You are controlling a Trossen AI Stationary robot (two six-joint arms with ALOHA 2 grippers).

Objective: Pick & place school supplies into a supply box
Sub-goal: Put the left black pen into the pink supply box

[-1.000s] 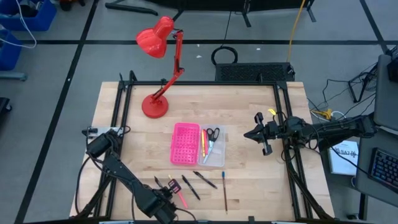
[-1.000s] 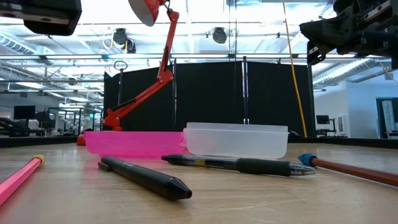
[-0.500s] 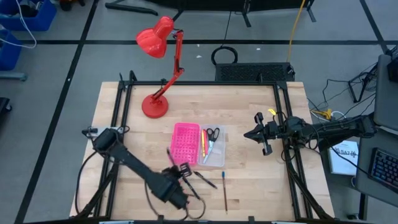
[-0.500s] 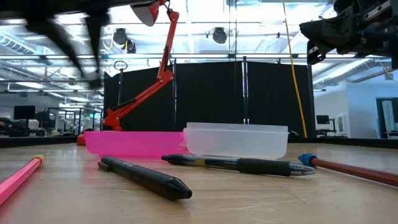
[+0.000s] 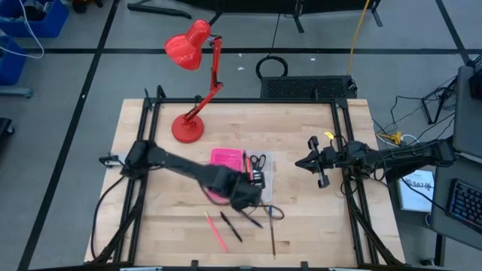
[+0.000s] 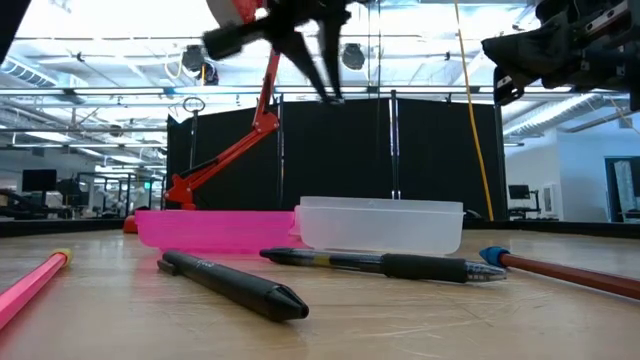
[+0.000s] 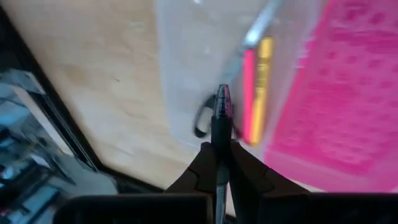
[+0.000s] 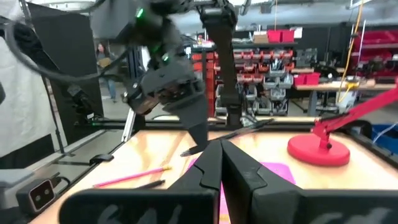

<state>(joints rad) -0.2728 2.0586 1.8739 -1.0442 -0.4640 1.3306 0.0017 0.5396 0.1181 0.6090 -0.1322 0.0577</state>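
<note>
Left hand (image 5: 252, 188): hovering over the near end of the supply box (image 5: 226, 158), fingers (image 7: 202, 168) pinching a black pen (image 7: 221, 118) that is sticking out past the tips (clearest in the left wrist view).
Held pen: pointing down over the clear tray (image 7: 193, 68); I cannot tell whether it is touching it.
Supply box: lying open mid-bench, pink half (image 7: 348, 93) on the left, clear tray on the right, the two halves joined side by side.
Inside the tray: a pink pen (image 7: 248, 93) and a yellow pen (image 7: 262, 87) lying side by side against the pink half, with the scissors (image 5: 257, 160) just right of them.
Loose supplies: a pink pencil (image 5: 215, 231), two black pens (image 5: 231, 226) and a brown pencil (image 5: 272, 239) lying on the bench (image 5: 301, 135) near the front edge.
Right hand (image 5: 315, 162): waiting above the bench's right side, well apart from the box, fingers (image 8: 208, 165) pressed together (holding nothing).
Red desk lamp (image 5: 192, 71): standing at the far left.
</note>
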